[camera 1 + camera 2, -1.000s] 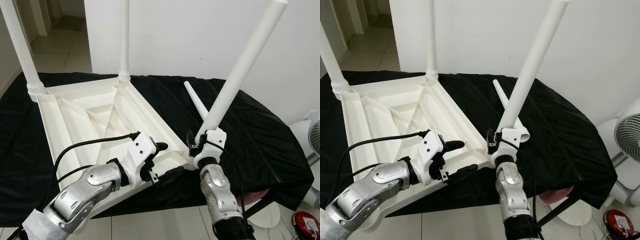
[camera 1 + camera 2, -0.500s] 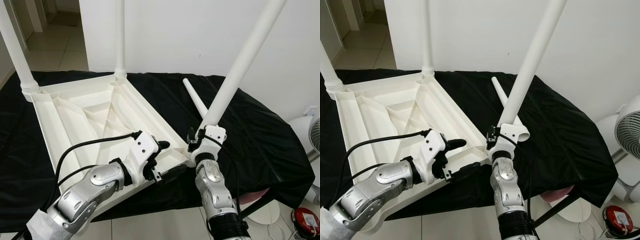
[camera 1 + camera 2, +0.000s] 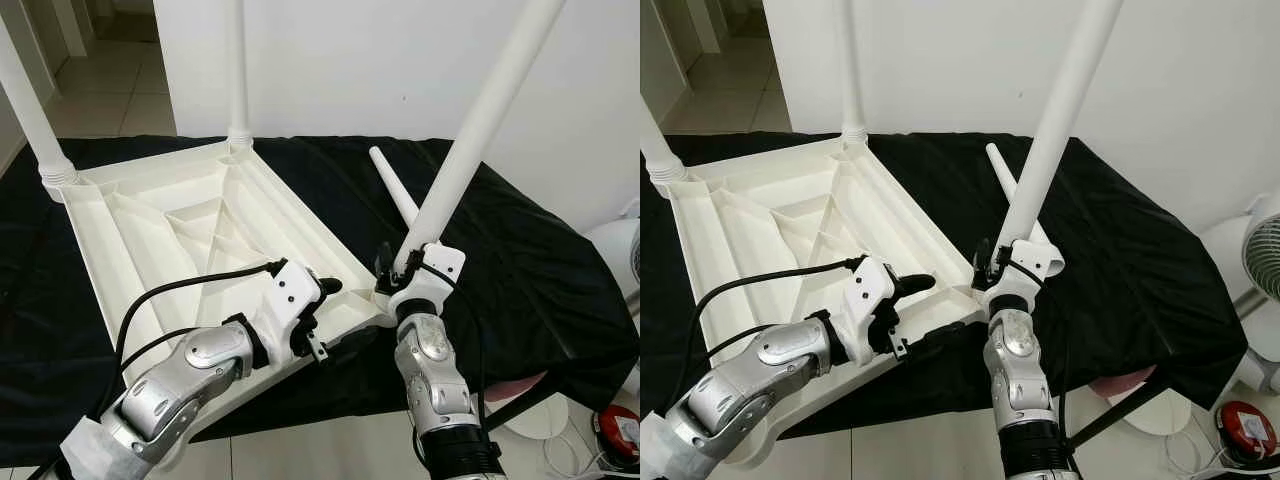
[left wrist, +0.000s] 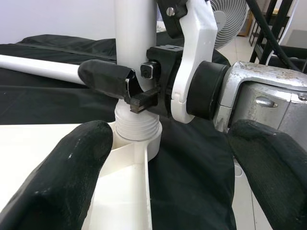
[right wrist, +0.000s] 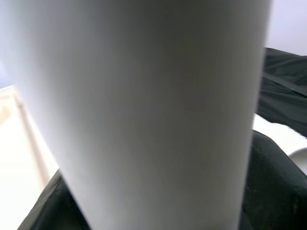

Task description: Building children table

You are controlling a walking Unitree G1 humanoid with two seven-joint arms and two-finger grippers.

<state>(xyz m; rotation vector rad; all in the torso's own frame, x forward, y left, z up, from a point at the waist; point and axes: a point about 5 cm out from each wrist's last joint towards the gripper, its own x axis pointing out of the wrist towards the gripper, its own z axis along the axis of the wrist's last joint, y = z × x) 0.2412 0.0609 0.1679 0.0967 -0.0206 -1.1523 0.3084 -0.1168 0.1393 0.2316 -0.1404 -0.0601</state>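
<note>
Right gripper (image 3: 392, 272) clamped on the table leg (image 3: 470, 140), tilted, base at the upturned tabletop's (image 3: 200, 230) near corner. Left gripper (image 3: 335, 318) spread wide round that corner, holding nothing. Spare leg (image 3: 393, 192) lies behind on the cloth (image 3: 520, 260).

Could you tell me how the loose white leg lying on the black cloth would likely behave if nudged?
The loose leg is a round, tapered tube lying flat on the cloth, so it would probably roll, likely curving. It looks like hollow plastic, probably light and stiff. The soft cloth may slow it.
</note>
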